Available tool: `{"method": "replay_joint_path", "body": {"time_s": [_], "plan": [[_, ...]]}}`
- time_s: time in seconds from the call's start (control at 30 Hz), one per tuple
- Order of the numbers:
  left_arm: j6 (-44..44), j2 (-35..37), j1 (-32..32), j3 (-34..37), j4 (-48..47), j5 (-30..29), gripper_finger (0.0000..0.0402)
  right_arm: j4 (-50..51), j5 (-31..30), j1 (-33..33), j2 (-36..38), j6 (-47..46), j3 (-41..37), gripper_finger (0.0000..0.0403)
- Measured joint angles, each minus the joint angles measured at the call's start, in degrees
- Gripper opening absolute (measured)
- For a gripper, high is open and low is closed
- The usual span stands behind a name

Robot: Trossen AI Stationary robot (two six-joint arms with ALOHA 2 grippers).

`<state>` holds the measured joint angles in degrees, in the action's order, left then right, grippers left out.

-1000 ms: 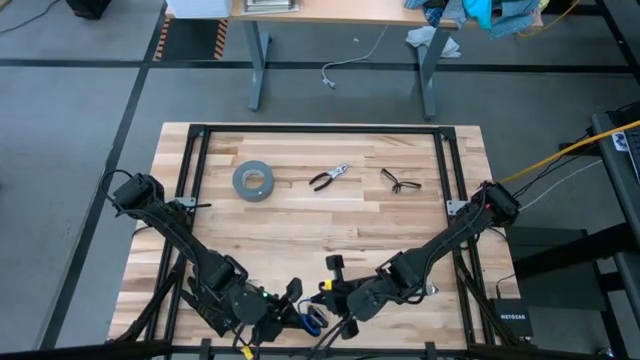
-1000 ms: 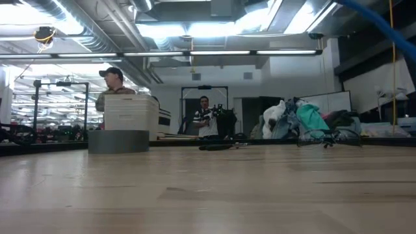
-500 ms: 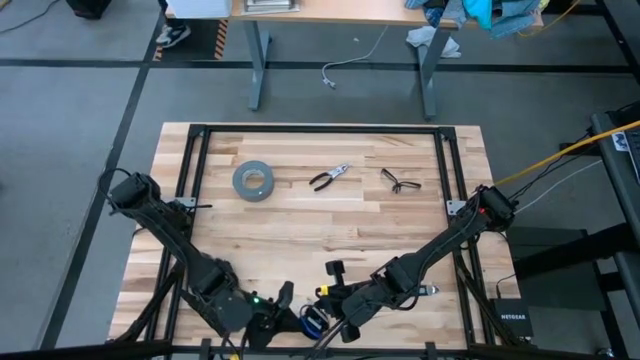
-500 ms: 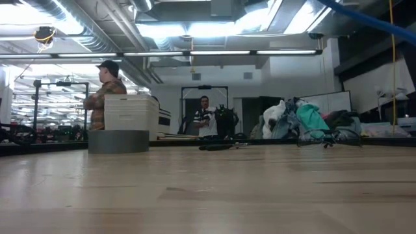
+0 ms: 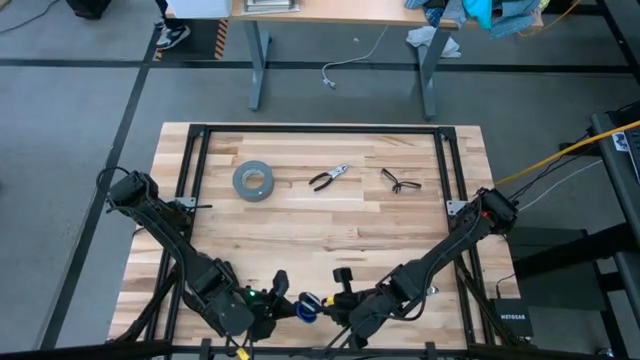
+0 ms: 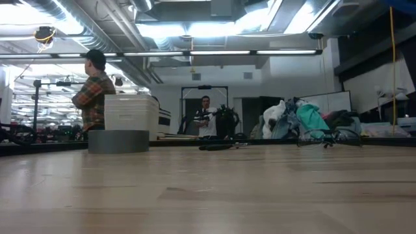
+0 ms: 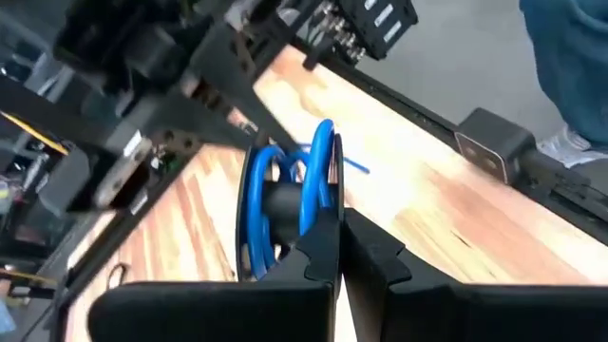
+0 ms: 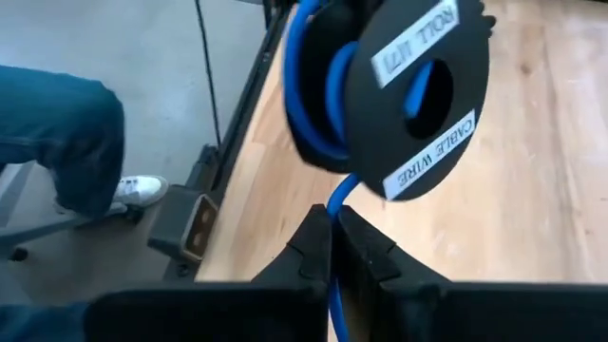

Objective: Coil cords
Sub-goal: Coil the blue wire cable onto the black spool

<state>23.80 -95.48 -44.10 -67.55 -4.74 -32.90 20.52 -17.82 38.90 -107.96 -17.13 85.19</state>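
Cords (image 5: 305,305) at near bench (image 5: 300,225) edge, between grippers. Left gripper (image 7: 340,237) fingers pinching cords' black reel; right gripper (image 8: 332,249) fingers pinching blue strand. Bench middle open.

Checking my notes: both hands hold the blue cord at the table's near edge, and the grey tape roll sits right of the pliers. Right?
Not quite. In the high view the grey tape roll sits left of the pliers. The left hand and right hand do hold the blue cord there.

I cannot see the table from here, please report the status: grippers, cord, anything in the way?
Left gripper shut on cord reel. Right gripper shut on blue cord. Both at near table edge. Tape roll, pliers far off.
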Motion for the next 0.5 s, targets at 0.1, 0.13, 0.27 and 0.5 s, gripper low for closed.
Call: {"method": "replay_joint_path", "body": {"time_s": [0.1,0.13,0.27,0.5], "plan": [[-1.6,0.0,0.0,0.0,-1.4,-0.2,0.0000,0.4,1.5,0.1,0.0,-0.6,0.0,0.0004],[-2.2,0.0,0.0,0.0,-2.2,-0.6,0.0000,0.6,2.4,0.1,0.0,-0.6,0.0,0.0004],[-5.7,0.0,0.1,0.0,-7.7,-2.3,0.0000,0.7,5.8,0.1,0.0,-0.8,0.0,0.0004],[-13.2,-0.1,1.2,0.0,-15.5,-2.5,0.0000,0.7,7.2,0.1,0.0,-0.8,0.0,0.0004]]}}
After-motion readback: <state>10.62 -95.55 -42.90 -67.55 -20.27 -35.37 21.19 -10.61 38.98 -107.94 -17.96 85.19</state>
